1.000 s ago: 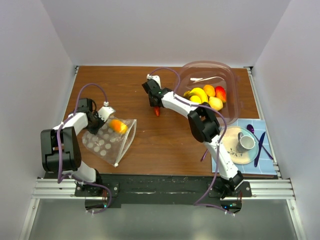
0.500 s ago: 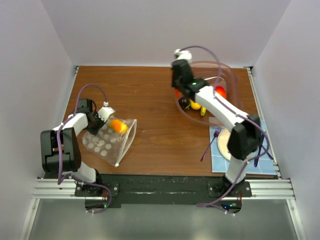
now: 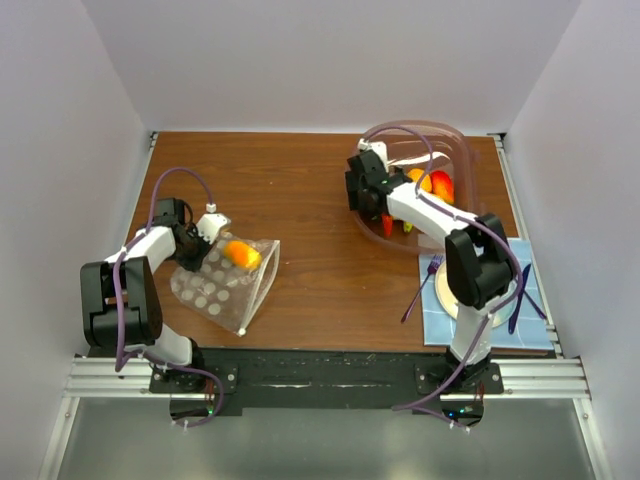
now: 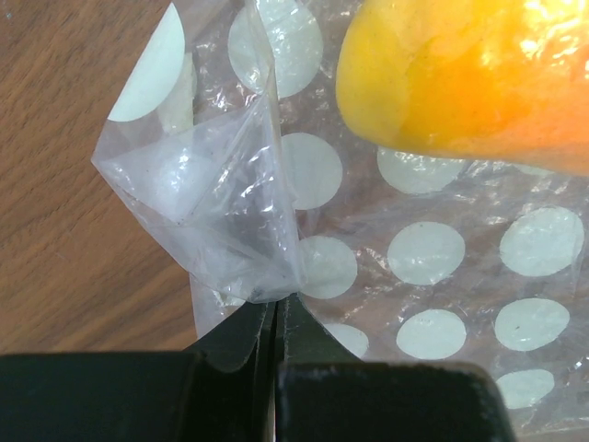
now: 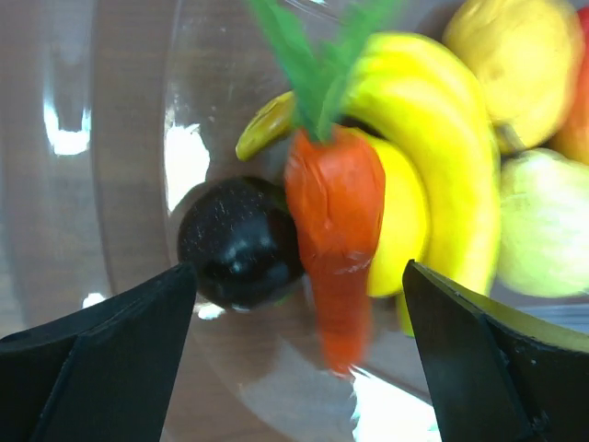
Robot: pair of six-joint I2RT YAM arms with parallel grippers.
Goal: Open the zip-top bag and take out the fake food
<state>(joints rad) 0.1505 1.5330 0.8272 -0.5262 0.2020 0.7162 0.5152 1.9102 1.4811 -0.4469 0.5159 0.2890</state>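
The zip-top bag (image 3: 218, 285), clear with white dots, lies flat at the left of the table. One orange-yellow piece of fake food (image 3: 240, 253) is inside it. My left gripper (image 3: 196, 240) is shut on a corner of the bag (image 4: 239, 212), and the orange piece (image 4: 469, 74) lies just beyond it. My right gripper (image 3: 372, 203) stands open over the clear bowl (image 3: 470, 170). A red carrot (image 5: 336, 221) with a green top shows blurred between its fingers (image 5: 120, 350), touching neither. Beside the carrot in the bowl are a yellow banana (image 5: 442, 138) and a black piece (image 5: 239, 244).
A blue mat (image 3: 532, 322) at the front right holds a plate, partly hidden by the right arm, and purple cutlery (image 3: 519, 290). A purple fork (image 3: 421, 291) lies on the mat's left edge. White walls close in three sides of the table.
The right arm carried the red carrot from the table's middle to the bowl and opened its jaws, so the carrot is free. The left gripper kept its hold while the bag shifted slightly.
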